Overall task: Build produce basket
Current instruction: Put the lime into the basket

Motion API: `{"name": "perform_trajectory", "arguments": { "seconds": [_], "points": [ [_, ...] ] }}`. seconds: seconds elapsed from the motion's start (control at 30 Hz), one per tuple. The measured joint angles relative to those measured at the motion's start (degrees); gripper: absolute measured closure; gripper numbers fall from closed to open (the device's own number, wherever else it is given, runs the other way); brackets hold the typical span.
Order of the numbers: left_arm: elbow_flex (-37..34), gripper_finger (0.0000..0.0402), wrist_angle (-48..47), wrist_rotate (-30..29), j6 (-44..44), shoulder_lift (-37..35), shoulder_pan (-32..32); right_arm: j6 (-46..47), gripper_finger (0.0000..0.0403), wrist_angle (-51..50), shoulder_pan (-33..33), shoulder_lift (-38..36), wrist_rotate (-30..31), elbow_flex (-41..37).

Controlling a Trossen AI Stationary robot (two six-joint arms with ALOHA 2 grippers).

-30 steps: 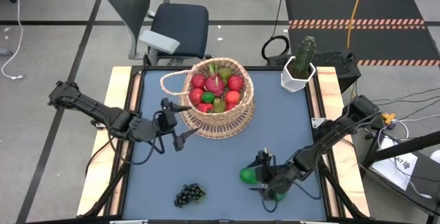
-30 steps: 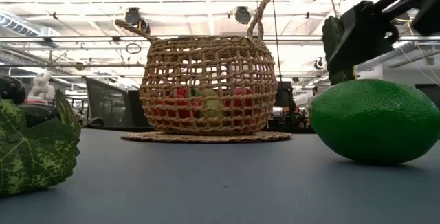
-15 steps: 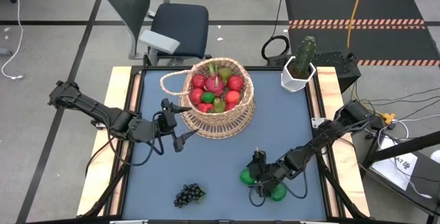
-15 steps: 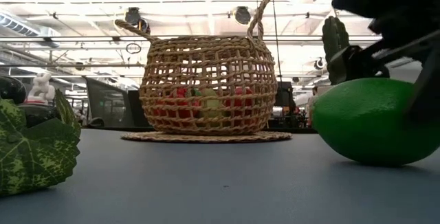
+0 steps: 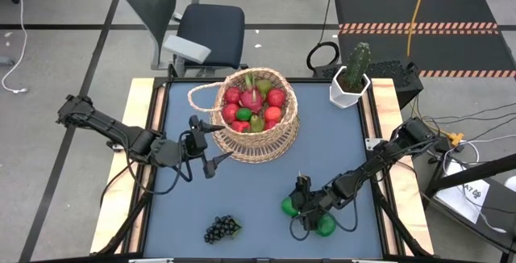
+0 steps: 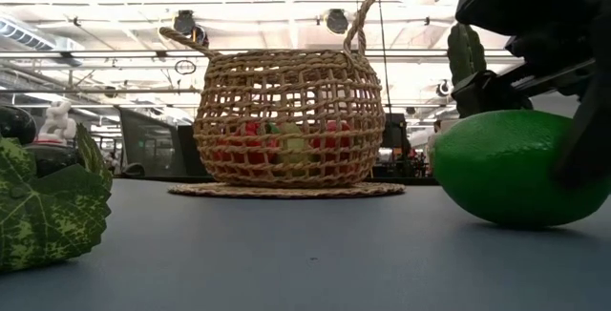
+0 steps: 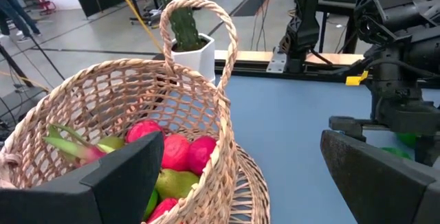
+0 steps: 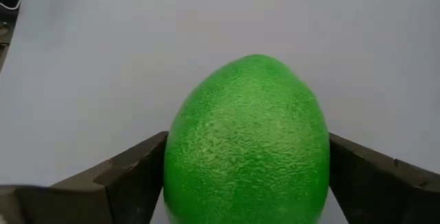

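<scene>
Right tool: low on the worktop, fingers one on each side of a green lime, not visibly clamped. Second lime just beside it; grape bunch farther off. Left tool: fingers apart, beside the filled basket.

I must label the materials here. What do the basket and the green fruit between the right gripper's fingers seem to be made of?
The basket: woven tan wicker or similar fibre, matte, open lattice that shows the fruit inside. The lime: probably plastic or foam imitation; even bright green, fine pebbled skin, slight sheen.
</scene>
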Motion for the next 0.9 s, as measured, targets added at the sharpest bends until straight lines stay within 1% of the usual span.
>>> {"name": "perform_trajectory", "arguments": {
  "seconds": [0.2, 0.37, 0.53, 0.6, 0.9],
  "points": [
    [0.0, 0.0009, 0.2, 0.1, 0.0, 0.0, 0.0, -0.4, 0.0076, 0.0, 0.0, 0.0, 0.0, 0.0],
    [0.0, 0.0009, 1.1, 0.3, 0.0, 0.0, 0.0, -1.6, 0.0079, 0.1, 0.0, -1.0, 0.0, 0.0],
    [0.0, 0.0009, 1.6, 1.1, 0.1, 0.0, 0.0, -4.4, 0.0079, 0.2, -0.2, -4.5, 0.6, -0.1],
    [0.0, 0.0009, 1.6, 1.1, 0.1, 0.0, 0.0, -6.0, 0.008, 0.2, -0.3, -6.4, 2.1, -0.1],
    [0.0, 0.0009, 1.6, 1.1, 0.2, 0.0, 0.0, -16.9, 0.008, 0.5, -1.0, -16.6, 12.0, -0.1]
  ]
}}
